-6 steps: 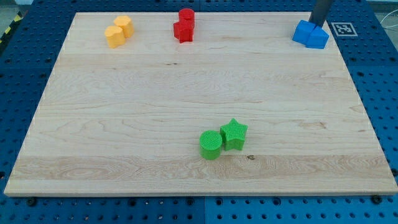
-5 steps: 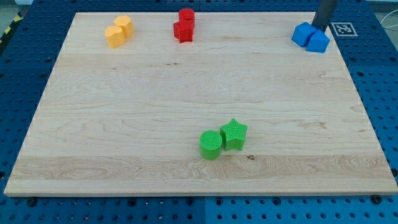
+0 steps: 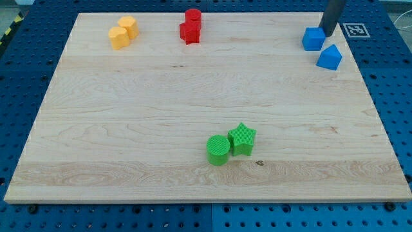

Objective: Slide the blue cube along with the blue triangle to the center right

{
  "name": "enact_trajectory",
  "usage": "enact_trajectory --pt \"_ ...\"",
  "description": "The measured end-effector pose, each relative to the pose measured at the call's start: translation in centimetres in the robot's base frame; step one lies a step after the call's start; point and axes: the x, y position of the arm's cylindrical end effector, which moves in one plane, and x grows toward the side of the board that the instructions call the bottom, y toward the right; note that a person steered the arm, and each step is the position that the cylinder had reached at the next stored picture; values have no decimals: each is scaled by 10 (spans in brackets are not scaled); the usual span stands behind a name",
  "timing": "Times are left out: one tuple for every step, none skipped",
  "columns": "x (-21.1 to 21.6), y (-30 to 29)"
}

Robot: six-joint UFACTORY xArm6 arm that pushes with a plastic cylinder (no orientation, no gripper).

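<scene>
Separation is the risk: my tip (image 3: 328, 35), a bare rod holding nothing, is set at the upper right of the blue cube (image 3: 313, 38), while the blue triangle (image 3: 329, 58) lies just apart and could be left behind.

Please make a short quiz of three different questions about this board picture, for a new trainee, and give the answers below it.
1. True or false: the blue cube and the blue triangle are touching.
2. Where is my tip? A) beside the green blocks B) at the blue cube's upper right corner C) between the yellow blocks
3. Fill in: the green star sits on the view's ____ side of the green cylinder.

Key
1. False: a strip of board shows between them.
2. B
3. right
</scene>
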Motion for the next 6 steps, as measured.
enact_trajectory --pt "-1 -13" --pt "-7 -31" --pt "-11 -47" --pt "-12 -63" --pt "-2 -67" --pt "14 -45"
